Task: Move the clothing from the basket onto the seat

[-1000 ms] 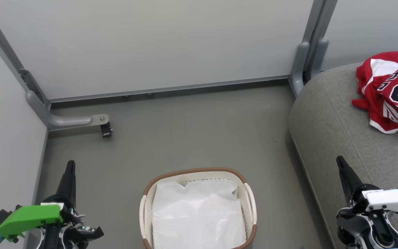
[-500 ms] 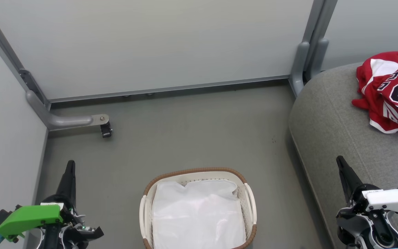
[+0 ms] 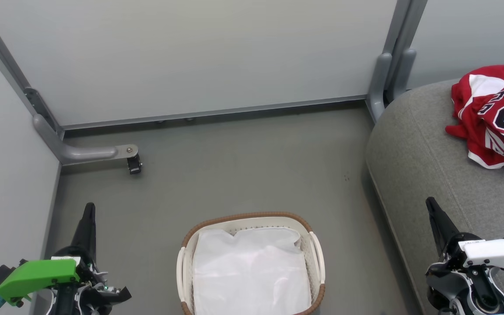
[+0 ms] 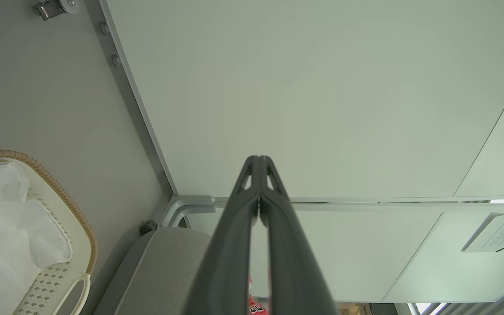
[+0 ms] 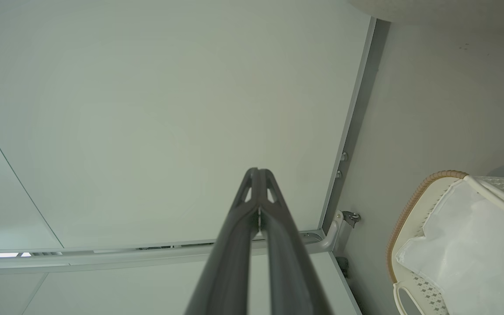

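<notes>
With left claw (image 3: 89,206) and right claw (image 3: 429,201) closed empty, clothing (image 3: 488,109) lies on seat (image 3: 418,144) beyond right claw; task appears complete; recheck basket (image 3: 247,215).

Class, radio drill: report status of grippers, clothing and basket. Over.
Left gripper shut, holding nothing; right gripper the same. Clothing lying on seat. Basket holds white liner, no red visible. Nothing in the way.

The basket (image 3: 247,215) stands on the floor (image 3: 234,166) at the near centre, with its liner (image 3: 252,271) inside. The seat (image 3: 414,144) lies to its right, apart from it, and the clothing (image 3: 492,113) rests on the seat at the far right. A partition wall (image 3: 190,57) runs along the far side. The left hand (image 3: 89,208) is near left of the basket, the right hand (image 3: 430,202) near right.
</notes>
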`<state>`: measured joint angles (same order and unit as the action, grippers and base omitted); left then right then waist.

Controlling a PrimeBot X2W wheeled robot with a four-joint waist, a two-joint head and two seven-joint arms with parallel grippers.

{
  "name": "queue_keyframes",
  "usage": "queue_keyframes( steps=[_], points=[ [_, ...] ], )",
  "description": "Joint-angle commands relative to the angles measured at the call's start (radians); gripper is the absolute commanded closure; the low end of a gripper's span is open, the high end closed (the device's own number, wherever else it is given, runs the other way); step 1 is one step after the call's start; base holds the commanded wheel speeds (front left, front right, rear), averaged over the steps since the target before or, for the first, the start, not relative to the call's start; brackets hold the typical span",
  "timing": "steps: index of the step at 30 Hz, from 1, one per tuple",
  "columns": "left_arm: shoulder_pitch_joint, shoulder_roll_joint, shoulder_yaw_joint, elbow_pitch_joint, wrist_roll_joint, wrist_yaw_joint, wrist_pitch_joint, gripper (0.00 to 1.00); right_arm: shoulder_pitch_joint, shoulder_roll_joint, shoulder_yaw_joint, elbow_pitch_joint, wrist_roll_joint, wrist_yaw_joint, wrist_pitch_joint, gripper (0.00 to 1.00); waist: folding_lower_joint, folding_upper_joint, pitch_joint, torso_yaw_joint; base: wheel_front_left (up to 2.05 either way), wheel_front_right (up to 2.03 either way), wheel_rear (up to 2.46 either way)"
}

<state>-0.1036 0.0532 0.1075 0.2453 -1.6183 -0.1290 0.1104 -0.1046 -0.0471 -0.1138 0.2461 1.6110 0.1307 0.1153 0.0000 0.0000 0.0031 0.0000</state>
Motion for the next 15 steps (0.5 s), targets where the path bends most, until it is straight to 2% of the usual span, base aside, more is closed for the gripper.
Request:
queue_keyframes(
  steps=[1,15],
  points=[
    [-0.010,0.002,0.005,-0.001,0.002,-0.004,0.003,1.00,-0.007,-0.006,-0.002,-0.004,0.004,0.000,0.001,1.00,0.0000,0.0000,0.000,0.000,0.00,0.00,0.00],
    [-0.010,0.002,0.006,-0.001,0.004,-0.004,0.002,1.00,-0.007,-0.006,-0.002,-0.004,0.004,0.000,0.001,1.00,0.0000,0.0000,0.000,0.000,0.00,0.00,0.00]
  ],
)
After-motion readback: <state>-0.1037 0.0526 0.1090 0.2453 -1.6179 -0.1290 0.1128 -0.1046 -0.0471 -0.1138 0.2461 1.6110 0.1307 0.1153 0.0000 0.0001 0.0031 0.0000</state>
